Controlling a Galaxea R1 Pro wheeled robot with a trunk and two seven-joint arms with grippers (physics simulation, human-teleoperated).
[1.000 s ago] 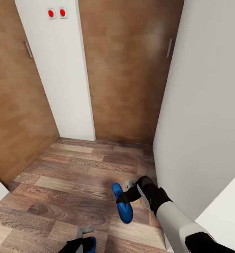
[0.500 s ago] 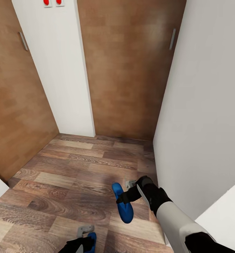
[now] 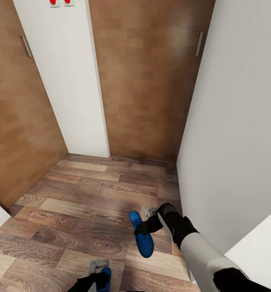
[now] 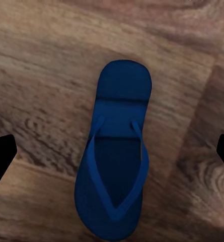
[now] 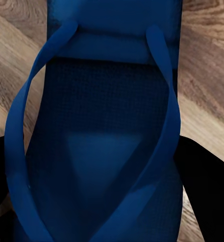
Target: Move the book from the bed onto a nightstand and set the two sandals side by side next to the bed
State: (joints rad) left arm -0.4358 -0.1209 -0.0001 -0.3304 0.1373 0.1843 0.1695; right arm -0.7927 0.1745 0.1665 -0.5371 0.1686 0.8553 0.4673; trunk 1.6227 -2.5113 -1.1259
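Gripping one blue sandal (image 3: 141, 239) across its width, the right gripper (image 3: 145, 227) is holding it above the wood floor (image 3: 78, 202), near the white wall (image 3: 233, 142). The left gripper (image 3: 95, 280) is showing at the bottom edge of the head view beside a second blue sandal (image 4: 117, 166); its fingers are spreading wide on either side of that sandal, not touching. Two brown doors (image 3: 147, 81) are standing ahead.

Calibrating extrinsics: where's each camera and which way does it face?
Head: on the head, facing forward-down at floor and closet doors; right hand, left hand show.
Left wrist: faces down at a sandal; fingertips show.
Right wrist: close on the other sandal; fingers flank it.
Shared: both sandals appear in head view too.
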